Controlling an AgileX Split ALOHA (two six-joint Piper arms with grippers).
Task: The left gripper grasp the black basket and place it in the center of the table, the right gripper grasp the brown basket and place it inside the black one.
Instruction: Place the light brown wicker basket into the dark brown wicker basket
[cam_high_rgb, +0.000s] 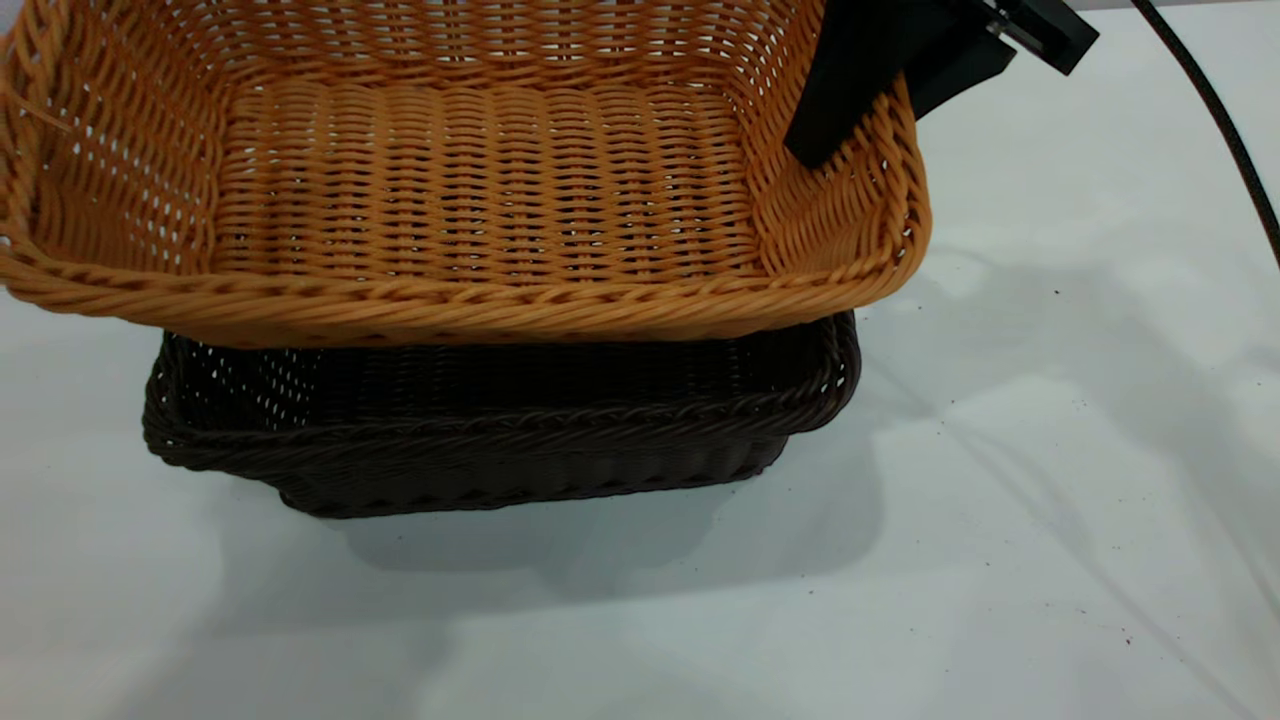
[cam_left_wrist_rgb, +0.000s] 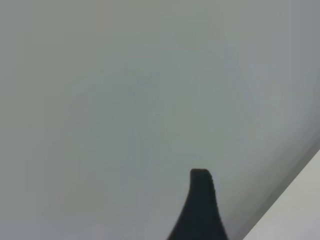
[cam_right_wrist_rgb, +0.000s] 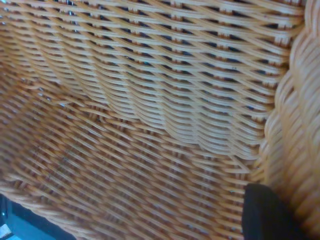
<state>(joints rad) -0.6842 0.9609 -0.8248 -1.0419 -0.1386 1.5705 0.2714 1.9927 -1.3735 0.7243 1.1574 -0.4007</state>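
The brown basket (cam_high_rgb: 480, 190) hangs tilted just above the black basket (cam_high_rgb: 500, 440), covering its far part. The black basket rests on the table (cam_high_rgb: 1050, 480). My right gripper (cam_high_rgb: 880, 120) is shut on the brown basket's right rim, one black finger (cam_high_rgb: 840, 100) inside the wall and the other outside it. In the right wrist view that inner finger (cam_right_wrist_rgb: 267, 212) lies against the braided rim of the brown basket (cam_right_wrist_rgb: 150, 125). My left gripper (cam_left_wrist_rgb: 200, 210) shows only as a dark tip over bare table, away from both baskets, and is out of the exterior view.
A black cable (cam_high_rgb: 1225, 120) runs down the far right of the table. Open pale surface lies in front of and to the right of the black basket.
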